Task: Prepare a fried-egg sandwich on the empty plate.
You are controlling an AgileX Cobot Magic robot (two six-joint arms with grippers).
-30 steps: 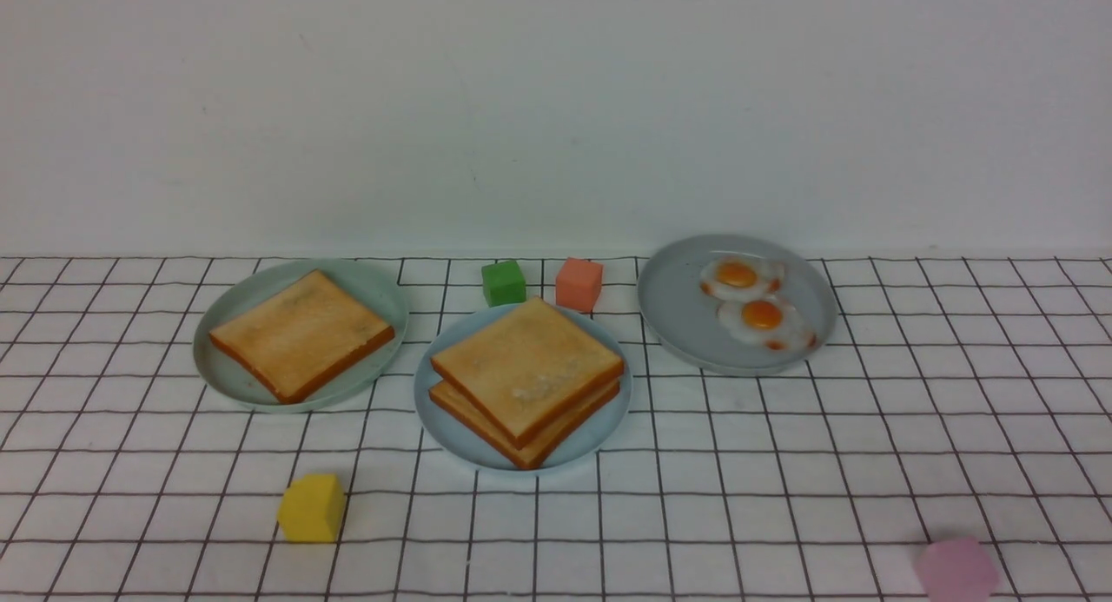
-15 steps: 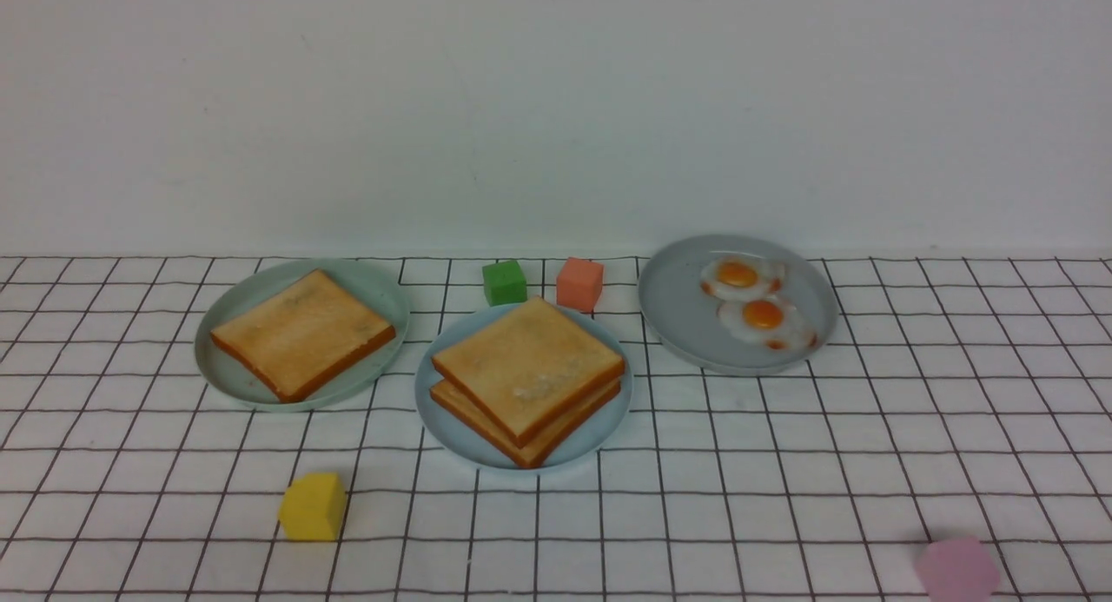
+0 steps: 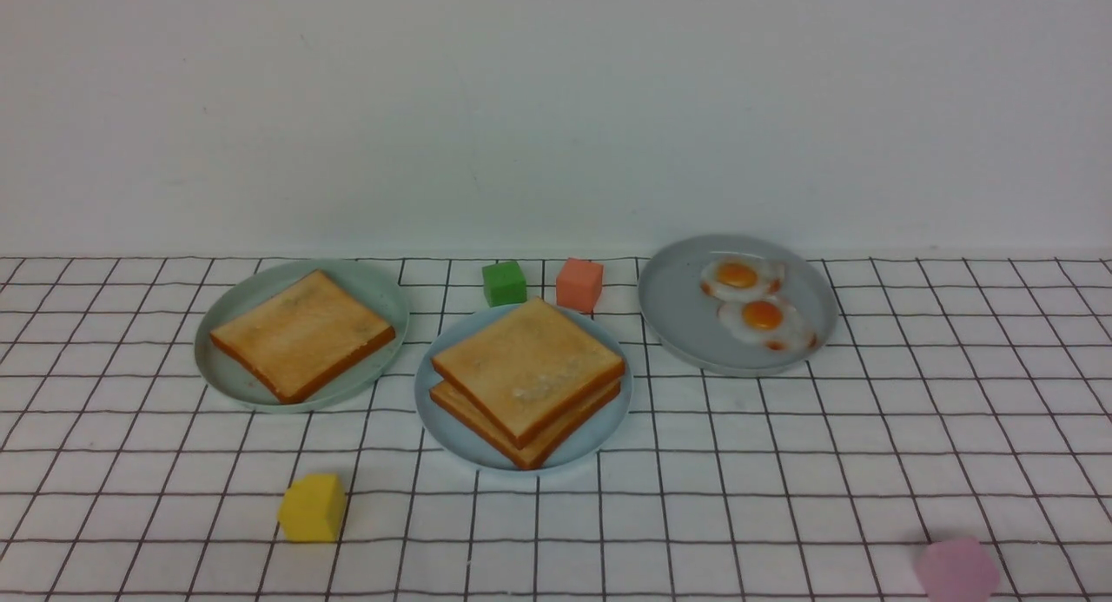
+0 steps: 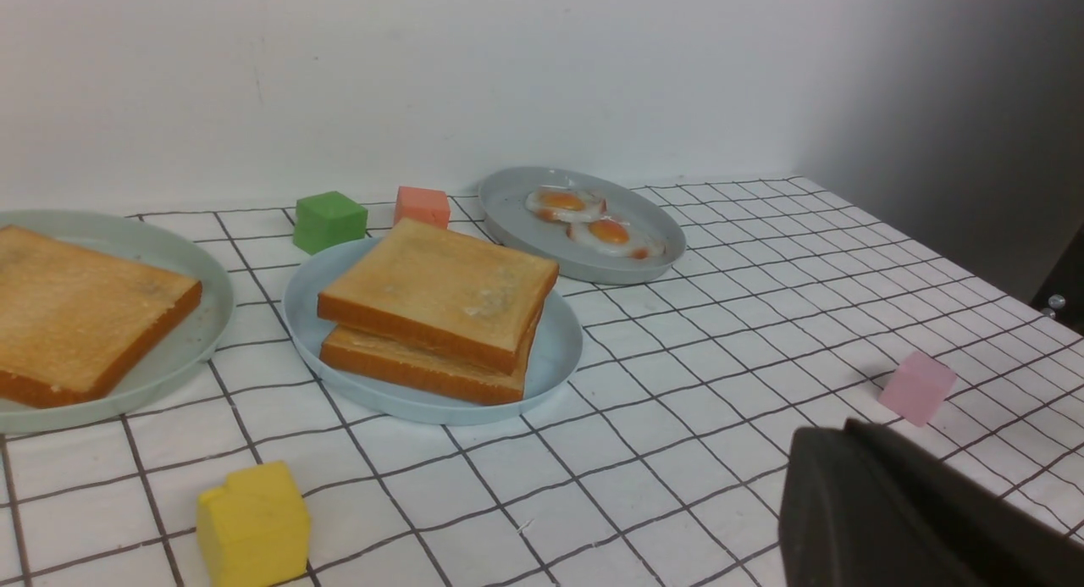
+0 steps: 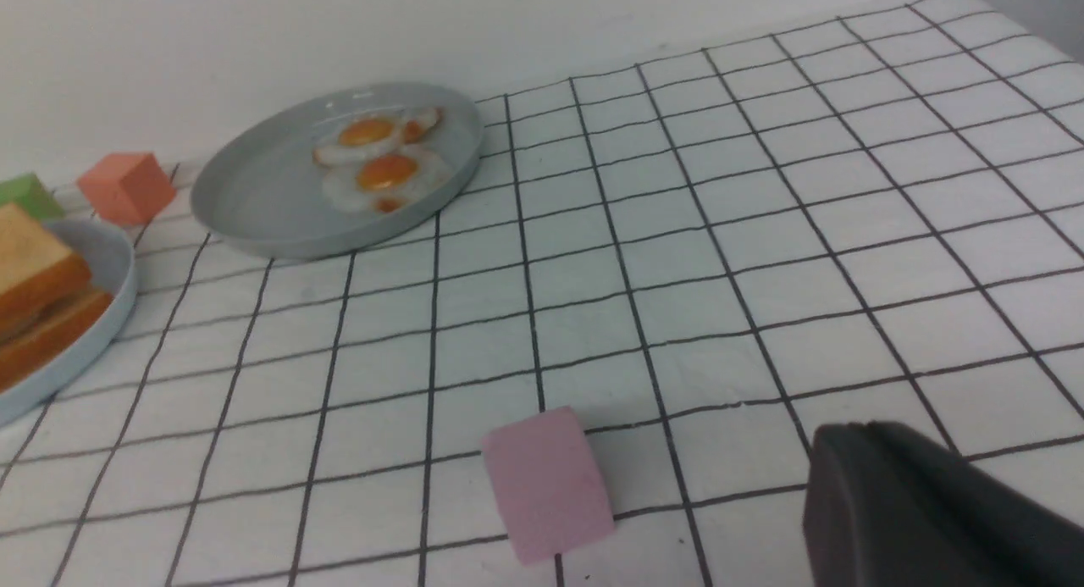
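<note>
The sandwich [image 3: 527, 379] sits on the blue plate [image 3: 443, 428], mid-table, between the toast plate [image 3: 228, 378] and egg plate [image 3: 673, 311]. Both my grippers are closed.

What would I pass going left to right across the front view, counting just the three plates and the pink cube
Pale green plate with one toast slice → light blue plate with the stacked toast → grey plate with two fried eggs → pink cube.
</note>
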